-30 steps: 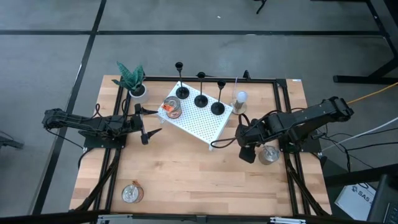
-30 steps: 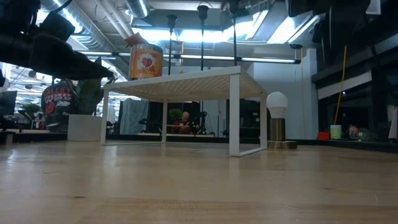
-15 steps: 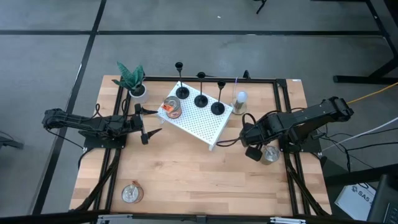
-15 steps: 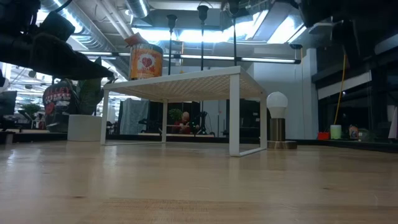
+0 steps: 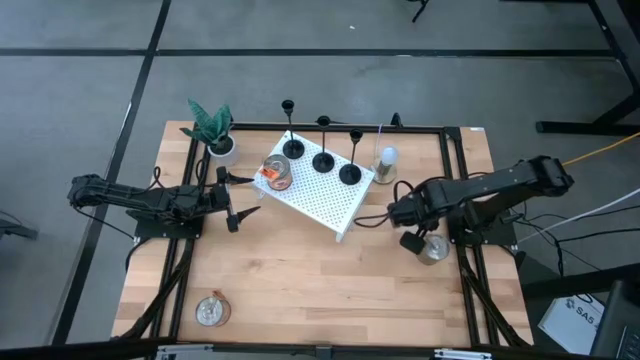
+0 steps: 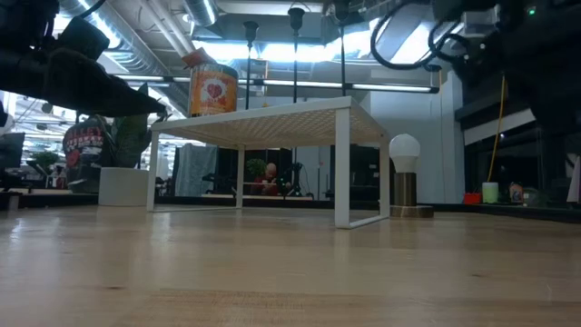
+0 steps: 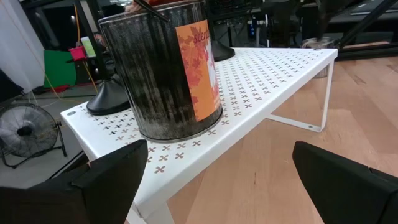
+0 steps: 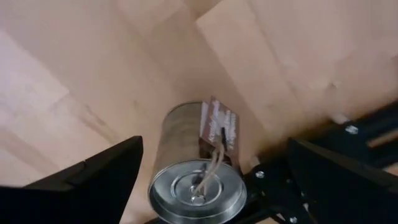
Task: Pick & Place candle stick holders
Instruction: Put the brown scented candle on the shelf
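Tool of the right arm (image 5: 375,220), fingers apart and empty, hangs beside the white rack (image 5: 330,200), where three candle stick holders (image 5: 322,160) stand; swinging into the rack could topple them. Left tool (image 5: 243,200) waits open.

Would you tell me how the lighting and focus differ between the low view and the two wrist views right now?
Low view: bright ceiling lights backlight the white rack, so the candle stick holders show as silhouettes. Left wrist view: evenly lit, the tin on the rack sharp, the near fingers soft. Right wrist view: warm and slightly blurred over the silver tin.
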Motion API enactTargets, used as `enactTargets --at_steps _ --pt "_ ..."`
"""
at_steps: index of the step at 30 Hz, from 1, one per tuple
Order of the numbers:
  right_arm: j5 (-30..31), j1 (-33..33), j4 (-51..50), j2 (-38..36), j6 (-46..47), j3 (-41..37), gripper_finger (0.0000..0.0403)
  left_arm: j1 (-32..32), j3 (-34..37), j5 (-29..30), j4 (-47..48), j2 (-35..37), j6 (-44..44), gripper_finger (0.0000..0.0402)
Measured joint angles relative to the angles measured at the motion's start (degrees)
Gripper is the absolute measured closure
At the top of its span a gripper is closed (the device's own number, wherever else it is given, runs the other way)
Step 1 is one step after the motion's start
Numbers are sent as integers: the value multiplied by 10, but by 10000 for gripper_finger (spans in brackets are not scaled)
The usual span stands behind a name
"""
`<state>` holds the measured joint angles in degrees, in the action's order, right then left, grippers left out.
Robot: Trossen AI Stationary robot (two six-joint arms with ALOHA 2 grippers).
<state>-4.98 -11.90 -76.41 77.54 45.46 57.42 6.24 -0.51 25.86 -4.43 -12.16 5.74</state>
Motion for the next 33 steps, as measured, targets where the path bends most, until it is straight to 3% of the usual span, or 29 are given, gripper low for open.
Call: enactTargets --at_steps 17,33 --pt "-26 11 73 -154 21 -131 3 0 0 0 0 0 0 2" --pt "-8 -48 79 -180 37 -135 3 0 0 0 0 0 0 2"
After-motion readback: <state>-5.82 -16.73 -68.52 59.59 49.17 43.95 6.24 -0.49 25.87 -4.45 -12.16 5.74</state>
